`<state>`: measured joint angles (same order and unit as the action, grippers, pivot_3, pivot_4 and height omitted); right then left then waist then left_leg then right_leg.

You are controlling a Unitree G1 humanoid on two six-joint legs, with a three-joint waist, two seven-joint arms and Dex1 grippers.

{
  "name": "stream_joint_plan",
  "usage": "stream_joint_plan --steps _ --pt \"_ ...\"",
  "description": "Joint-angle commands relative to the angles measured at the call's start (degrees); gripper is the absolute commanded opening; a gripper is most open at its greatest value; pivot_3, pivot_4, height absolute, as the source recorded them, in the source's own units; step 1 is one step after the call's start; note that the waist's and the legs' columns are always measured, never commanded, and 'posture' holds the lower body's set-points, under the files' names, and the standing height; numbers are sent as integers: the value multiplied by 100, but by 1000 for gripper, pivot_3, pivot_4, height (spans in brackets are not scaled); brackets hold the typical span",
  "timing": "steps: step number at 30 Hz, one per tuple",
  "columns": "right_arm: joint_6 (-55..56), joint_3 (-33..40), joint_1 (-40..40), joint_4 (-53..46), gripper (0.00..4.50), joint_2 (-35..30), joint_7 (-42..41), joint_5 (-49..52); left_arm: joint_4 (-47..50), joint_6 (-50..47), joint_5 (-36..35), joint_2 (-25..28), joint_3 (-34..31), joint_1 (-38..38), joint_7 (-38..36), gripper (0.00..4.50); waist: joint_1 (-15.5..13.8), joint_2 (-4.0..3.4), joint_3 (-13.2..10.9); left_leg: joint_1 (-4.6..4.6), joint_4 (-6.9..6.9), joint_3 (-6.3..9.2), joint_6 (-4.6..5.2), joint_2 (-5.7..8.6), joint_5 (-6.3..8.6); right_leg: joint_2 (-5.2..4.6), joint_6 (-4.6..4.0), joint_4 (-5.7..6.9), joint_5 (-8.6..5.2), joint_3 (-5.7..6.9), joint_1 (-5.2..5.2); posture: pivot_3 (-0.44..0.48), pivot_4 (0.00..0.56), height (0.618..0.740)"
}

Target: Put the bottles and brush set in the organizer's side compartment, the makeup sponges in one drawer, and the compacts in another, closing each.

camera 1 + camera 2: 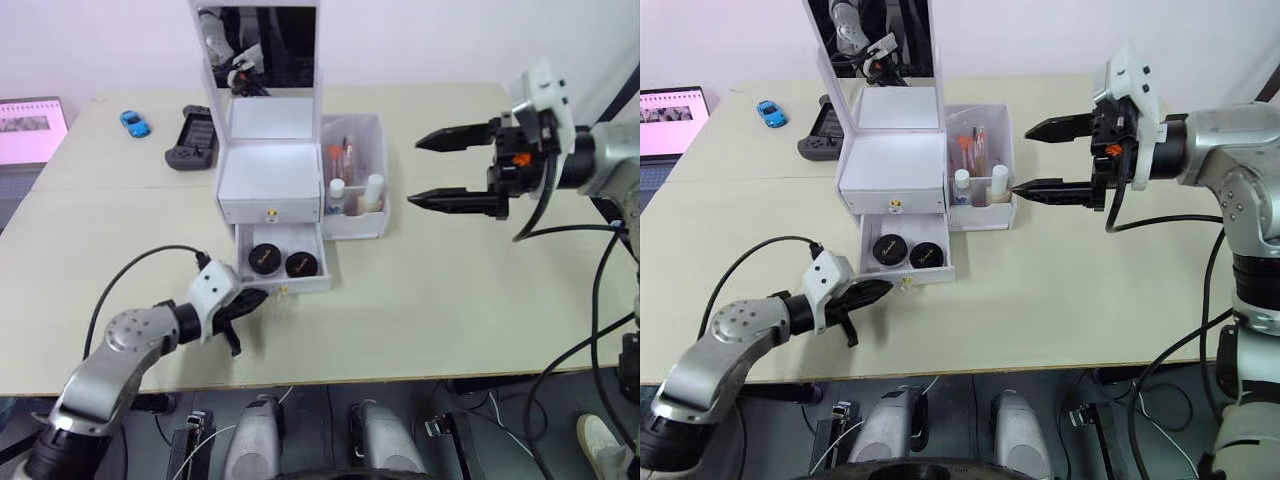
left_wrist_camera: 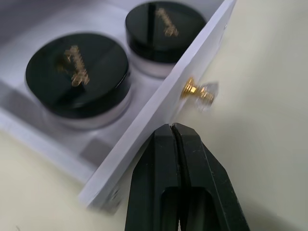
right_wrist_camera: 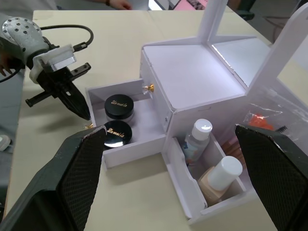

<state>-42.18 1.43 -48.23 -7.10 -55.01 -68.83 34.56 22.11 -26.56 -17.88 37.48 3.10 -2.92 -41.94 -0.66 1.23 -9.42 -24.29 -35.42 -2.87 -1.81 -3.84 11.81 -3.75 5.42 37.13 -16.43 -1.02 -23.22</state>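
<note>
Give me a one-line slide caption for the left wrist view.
Shut left gripper at the front panel of the open lower drawer, beside its gold knob, with two black compacts inside.

The lower drawer (image 1: pixel 283 268) stood pulled out, projecting into the table (image 1: pixel 440 300) space before the organizer (image 1: pixel 270 180). The left gripper (image 1: pixel 250 298), fingers pressed together, occupied the space at its front panel. Table surface right of the side compartment (image 1: pixel 355 175) lay open.
</note>
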Motion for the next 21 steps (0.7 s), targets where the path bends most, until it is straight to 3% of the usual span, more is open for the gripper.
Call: stream_joint_plan --steps 1,13,21 --pt "-21 307 -41 -206 4500 -114 74 79 -76 210 69 -76 -63 -195 28 35 4 0 0 0 0 0 0 0 0 0 2 0 1 0 0 0 150 740" --pt "47 567 137 -272 4500 -235 180 28 -1081 244 740 -363 207 -1570 391 35 -7 0 0 -5 -7 3 0 -1 0 5 21 4 11 3 -1 0 150 740" --pt "-25 598 100 -367 4500 -222 369 42 -1871 271 972 -844 296 -2216 628 35 -1 -5 3 -4 -11 6 1 -2 -1 11 24 9 13 2 -2 0 150 740"
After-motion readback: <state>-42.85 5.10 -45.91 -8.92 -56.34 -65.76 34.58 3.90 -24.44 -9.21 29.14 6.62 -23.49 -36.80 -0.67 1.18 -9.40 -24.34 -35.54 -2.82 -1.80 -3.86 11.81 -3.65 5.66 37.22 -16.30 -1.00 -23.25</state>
